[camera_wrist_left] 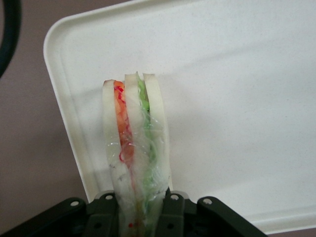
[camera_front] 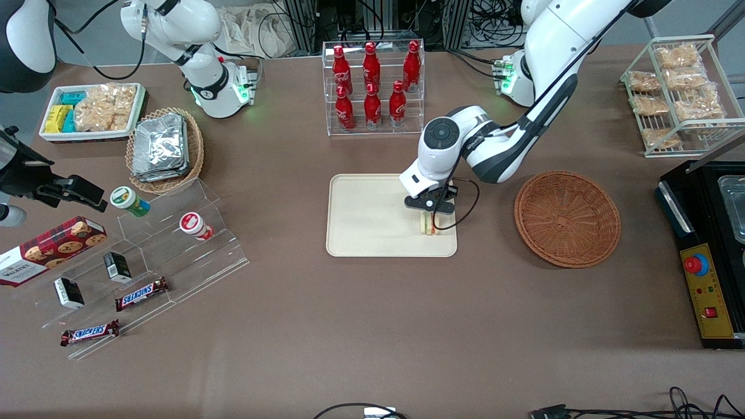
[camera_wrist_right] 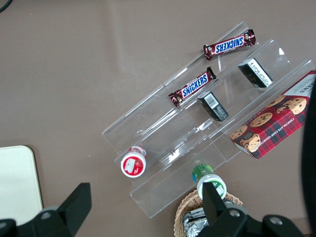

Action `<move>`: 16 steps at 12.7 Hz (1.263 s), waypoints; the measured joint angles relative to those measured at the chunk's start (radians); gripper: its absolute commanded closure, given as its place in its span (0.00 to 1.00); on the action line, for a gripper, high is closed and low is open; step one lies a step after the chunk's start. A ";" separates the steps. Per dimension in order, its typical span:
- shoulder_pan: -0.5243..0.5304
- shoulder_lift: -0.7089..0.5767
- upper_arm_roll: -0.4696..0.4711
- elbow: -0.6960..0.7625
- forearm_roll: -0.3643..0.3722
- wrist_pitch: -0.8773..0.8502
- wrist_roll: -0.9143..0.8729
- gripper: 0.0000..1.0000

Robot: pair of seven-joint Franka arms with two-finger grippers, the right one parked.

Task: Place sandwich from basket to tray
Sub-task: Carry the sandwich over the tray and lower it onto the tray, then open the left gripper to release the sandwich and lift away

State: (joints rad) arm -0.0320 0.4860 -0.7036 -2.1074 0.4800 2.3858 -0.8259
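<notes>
My left gripper [camera_front: 431, 213] is shut on the sandwich [camera_front: 429, 224], a wrapped wedge of pale bread with red, orange and green filling. It holds the wedge over the cream-beige tray [camera_front: 361, 233], at the tray's corner nearest the front camera and the basket. In the left wrist view the sandwich [camera_wrist_left: 136, 153] stands edge-up between the black fingers [camera_wrist_left: 170, 217], with the tray [camera_wrist_left: 237, 98] right under it; I cannot tell whether it touches. The reddish-brown wicker basket [camera_front: 567, 217] lies beside the tray, toward the working arm's end, with nothing in it.
A clear rack of red cola bottles [camera_front: 373, 87] stands farther from the camera than the tray. A tan basket of foil packets [camera_front: 165, 148], a white dish of snacks [camera_front: 90, 112] and a clear stepped display [camera_front: 139, 256] lie toward the parked arm's end. A white wire rack [camera_front: 681, 93] and a black control box [camera_front: 707, 262] lie at the working arm's end.
</notes>
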 measured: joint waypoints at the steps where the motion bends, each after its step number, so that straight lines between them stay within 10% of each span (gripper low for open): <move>1: -0.002 0.013 0.000 0.001 0.012 0.003 -0.008 0.66; 4: -0.003 0.029 0.000 0.006 0.020 0.007 -0.013 0.00; 16: 0.096 -0.056 0.009 0.195 0.021 -0.198 -0.136 0.00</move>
State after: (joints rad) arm 0.0642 0.4295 -0.6947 -1.9127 0.5014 2.1873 -0.9620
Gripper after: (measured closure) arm 0.000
